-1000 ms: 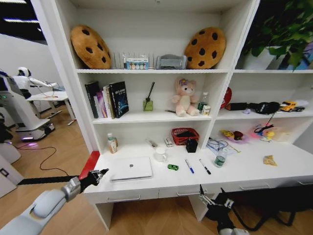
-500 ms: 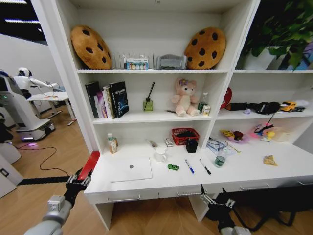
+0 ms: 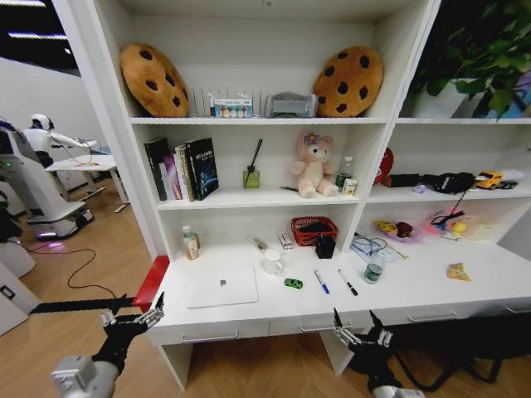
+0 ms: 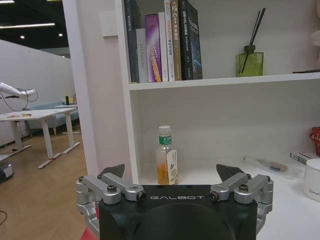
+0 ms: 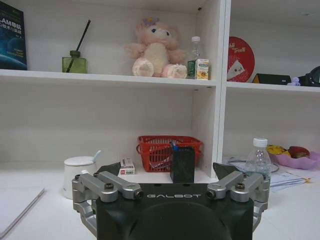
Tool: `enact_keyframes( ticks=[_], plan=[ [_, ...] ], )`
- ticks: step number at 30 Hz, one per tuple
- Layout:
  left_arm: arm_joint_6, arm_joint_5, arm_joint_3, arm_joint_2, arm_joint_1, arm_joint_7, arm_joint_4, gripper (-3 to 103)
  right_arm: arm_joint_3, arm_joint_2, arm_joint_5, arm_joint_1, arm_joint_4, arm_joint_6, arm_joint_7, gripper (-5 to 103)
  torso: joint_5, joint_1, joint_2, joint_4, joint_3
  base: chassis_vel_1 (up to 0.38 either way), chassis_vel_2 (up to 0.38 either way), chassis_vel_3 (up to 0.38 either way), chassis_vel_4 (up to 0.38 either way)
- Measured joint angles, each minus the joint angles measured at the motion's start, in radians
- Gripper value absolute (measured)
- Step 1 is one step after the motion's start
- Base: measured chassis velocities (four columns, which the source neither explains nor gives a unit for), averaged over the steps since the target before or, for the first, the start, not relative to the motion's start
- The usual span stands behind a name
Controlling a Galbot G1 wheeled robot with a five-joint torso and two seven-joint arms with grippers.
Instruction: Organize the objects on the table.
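While both arms hang below the front edge of the counter, neither claw holds anything. The left claw (image 3: 133, 318) sits just off the left front corner, fingers spread wide and empty; its wrist view looks across the counter at a clear bottle of orange liquid with a white cap (image 4: 165, 156) standing against the back wall. The right claw (image 3: 358, 333) sits below the drawer line, right of centre, likewise spread wide and empty — its wrist view faces the red mesh basket (image 5: 169, 152) and a black pen holder (image 5: 182, 164) at the rear.

Outward from the claws, the long white counter (image 3: 249, 319) carries the task items, all untouched:

- The slim silver laptop (image 3: 222, 286) lies closed and flat, left of centre, nearest the left claw.
- A small green toy car lies just right of the laptop.
- A blue pen (image 3: 321, 282) and a black pen (image 3: 348, 283) lie side by side but apart, near the right claw.
- A small clear bottle with a green band (image 3: 373, 269) stands upright beyond the pens.
- A yellow packet (image 3: 457, 271) lies well apart, toward the right end.

A white mug (image 3: 271, 262) stands behind the laptop. The items lie scattered along the front half of the counter, so sorting appears not yet begun. The low, open posture of both claws suggests readiness to approach rather than a grasp in hand.
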Motion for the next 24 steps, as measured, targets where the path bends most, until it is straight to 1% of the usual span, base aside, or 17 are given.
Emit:
enact_keyframes(
  ticks=[4, 10, 12, 13, 15, 16, 17, 19, 20, 21, 22, 24],
  plan=[
    [0.000, 0.005, 0.002, 0.003, -0.002, 0.004, 0.004, 100, 0.007, -0.001, 0.001, -0.005, 0.003, 0.008, -0.004, 100, 0.0000, 0.000, 0.000, 0.0000, 0.000, 0.000, 0.000, 0.000, 0.000],
    [0.000, 0.006, 0.003, 0.005, -0.004, 0.006, 0.006, 100, 0.047, -0.012, 0.005, -0.010, 0.002, -0.014, -0.014, 100, 0.0000, 0.000, 0.000, -0.0001, 0.000, 0.000, 0.000, 0.000, 0.000],
    [0.000, 0.006, 0.003, 0.006, -0.005, 0.006, 0.007, 100, 0.123, -0.048, 0.060, 0.013, -0.029, -0.027, -0.028, 100, 0.0003, 0.000, 0.000, 0.0000, 0.000, 0.000, 0.000, 0.000, 0.000],
    [0.000, 0.006, 0.003, 0.006, -0.005, 0.006, 0.007, 100, 0.123, -0.048, 0.060, 0.013, -0.029, -0.027, -0.028, 100, 0.0003, 0.000, 0.000, 0.0000, 0.000, 0.000, 0.000, 0.000, 0.000],
    [0.000, 0.006, 0.004, 0.007, -0.005, 0.007, 0.008, 100, 0.208, -0.089, 0.101, 0.046, -0.064, -0.040, -0.065, 100, 0.0000, 0.000, 0.000, 0.0000, 0.000, 0.000, 0.000, 0.000, 0.000],
    [0.000, 0.006, 0.004, 0.007, -0.005, 0.007, 0.008, 100, 0.208, -0.089, 0.101, 0.046, -0.064, -0.040, -0.065, 100, 0.0000, 0.000, 0.000, 0.0000, 0.000, 0.000, 0.000, 0.000, 0.000],
    [0.000, 0.007, 0.004, 0.007, -0.005, 0.007, 0.008, 100, 0.229, -0.107, 0.124, 0.067, -0.079, -0.050, -0.070, 100, 0.0000, 0.000, 0.000, -0.0001, 0.000, 0.000, 0.000, 0.000, 0.000],
    [0.000, 0.007, 0.004, 0.007, -0.006, 0.007, 0.009, 100, 0.236, -0.139, 0.163, 0.102, -0.104, -0.056, -0.069, 100, 0.0002, 0.000, 0.000, 0.0001, 0.000, 0.000, 0.000, 0.000, 0.000],
    [0.000, 0.007, 0.004, 0.007, -0.006, 0.007, 0.009, 100, 0.230, -0.155, 0.178, 0.119, -0.116, -0.059, -0.065, 100, 0.0001, 0.000, 0.000, 0.0002, 0.000, 0.000, 0.000, 0.000, 0.000],
    [0.000, 0.007, 0.004, 0.007, -0.006, 0.007, 0.009, 100, 0.230, -0.155, 0.178, 0.119, -0.116, -0.059, -0.065, 100, 0.0001, 0.000, 0.000, 0.0002, 0.000, 0.000, 0.000, 0.000, 0.000],
    [0.000, 0.007, 0.004, 0.008, -0.006, 0.007, 0.009, 100, 0.211, -0.174, 0.195, 0.141, -0.128, -0.068, -0.059, 100, 0.0002, 0.000, 0.000, 0.0002, 0.000, 0.000, 0.000, 0.000, 0.000],
    [-0.001, 0.007, 0.004, 0.008, -0.006, 0.007, 0.009, 100, 0.197, -0.185, 0.202, 0.155, -0.135, -0.078, -0.057, 100, 0.0001, 0.000, 0.000, 0.0001, 0.000, 0.000, 0.000, 0.000, 0.000]
  ],
)
